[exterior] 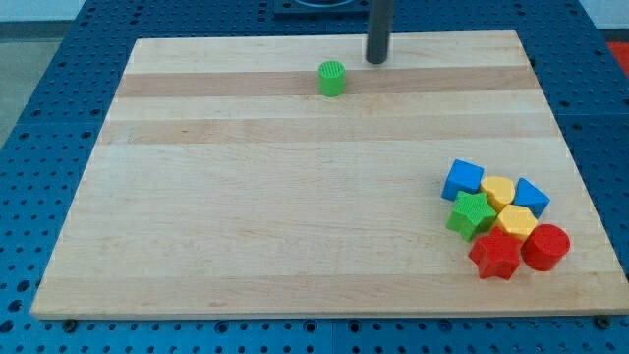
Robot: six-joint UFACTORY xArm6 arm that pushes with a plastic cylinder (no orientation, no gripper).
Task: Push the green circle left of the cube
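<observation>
Pale wooden table [246, 216] carries a green circle [332, 79], a short cylinder near the far edge at the view's top, with my tip [377, 60] just beside it toward the view's upper right and apart from it; the arm carries no claw, only a plain dark rod, so nothing opens or closes. From the green circle, the blue cube [463, 180] lies well away toward the view's lower right, at the edge of a cluster with a second blue block [531, 196], two yellow blocks [499, 190] [517, 220], a green star [472, 214], a red star [494, 257] and a red cylinder [545, 247]. The tip sits on the circle's right side, so a push toward the cube's left would seem to call for going round to its top first.

Green circle [332, 79], seemingly ribbed; pale striped board [246, 216].
</observation>
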